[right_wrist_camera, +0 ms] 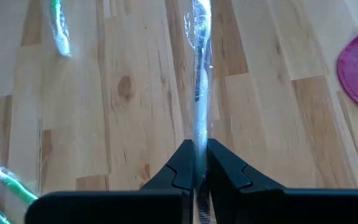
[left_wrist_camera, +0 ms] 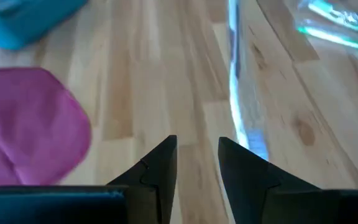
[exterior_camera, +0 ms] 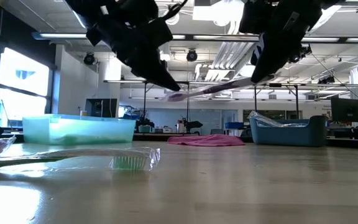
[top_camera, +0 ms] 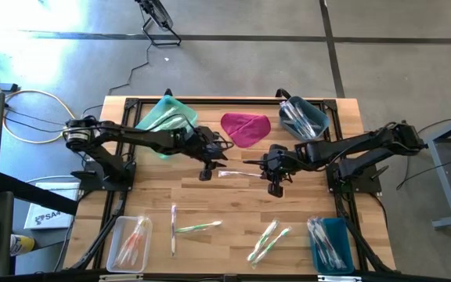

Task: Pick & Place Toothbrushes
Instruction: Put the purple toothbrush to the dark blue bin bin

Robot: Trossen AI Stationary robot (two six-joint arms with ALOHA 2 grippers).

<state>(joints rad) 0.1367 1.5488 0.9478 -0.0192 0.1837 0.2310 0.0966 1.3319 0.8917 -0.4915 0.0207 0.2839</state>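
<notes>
Wooden tabletop [top_camera: 233, 205] with two arms meeting mid-table. Right gripper [right_wrist_camera: 199, 163]: fingers clenched on one wrapped toothbrush [right_wrist_camera: 201, 81], which juts straight out past the fingertips and hangs above the wood, apparently offered end-first toward the other arm. Left gripper [left_wrist_camera: 197, 159]: fingers parted and holding nothing, the far end of that brush just beyond and to one side of its tips; a handover looks likely. Bins sit at the four corners, probably sorting by colour: green bin [top_camera: 165, 116], blue bin [top_camera: 302, 117], clear bin [top_camera: 128, 241], second blue bin [top_camera: 331, 244], four in all. One magenta cloth [top_camera: 245, 128] lies between the far pair. Loose brushes [top_camera: 266, 241] on the wood: four; binned ones too bunched to count.
</notes>
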